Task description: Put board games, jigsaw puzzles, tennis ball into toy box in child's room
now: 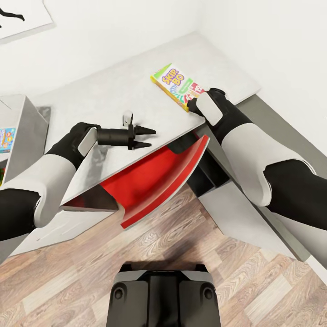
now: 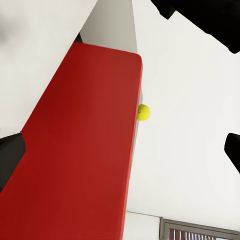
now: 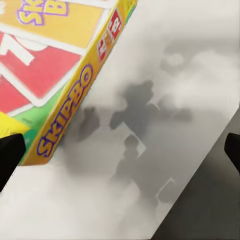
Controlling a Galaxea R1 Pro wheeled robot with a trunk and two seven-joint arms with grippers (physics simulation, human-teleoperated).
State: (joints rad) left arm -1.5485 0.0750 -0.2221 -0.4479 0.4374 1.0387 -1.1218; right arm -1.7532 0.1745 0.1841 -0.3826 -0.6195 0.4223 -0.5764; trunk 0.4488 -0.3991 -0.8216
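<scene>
The orange-green Skip-Bo board game (image 1: 176, 85) lies flat on the white table (image 1: 113, 91) near its right front edge. My right gripper (image 3: 121, 152) hovers open just above the table beside the box (image 3: 55, 60), and one corner of the box reaches in next to one fingertip. My left gripper (image 1: 152, 137) is open and empty, held level over the table's front edge and pointing right. In the left wrist view the tennis ball (image 2: 143, 112) peeks out past the edge of a red chair. The grey toy box (image 1: 27, 122) stands at the far left, with a blue board game (image 1: 7, 140) showing inside.
A red chair (image 1: 154, 181) is tucked under the table's front edge, between my arms. Grey table sides and white drawers (image 1: 236, 213) run along the right. Wood floor (image 1: 227, 281) lies below, and my base (image 1: 163, 295) is at the bottom. A picture (image 1: 22, 16) hangs on the wall.
</scene>
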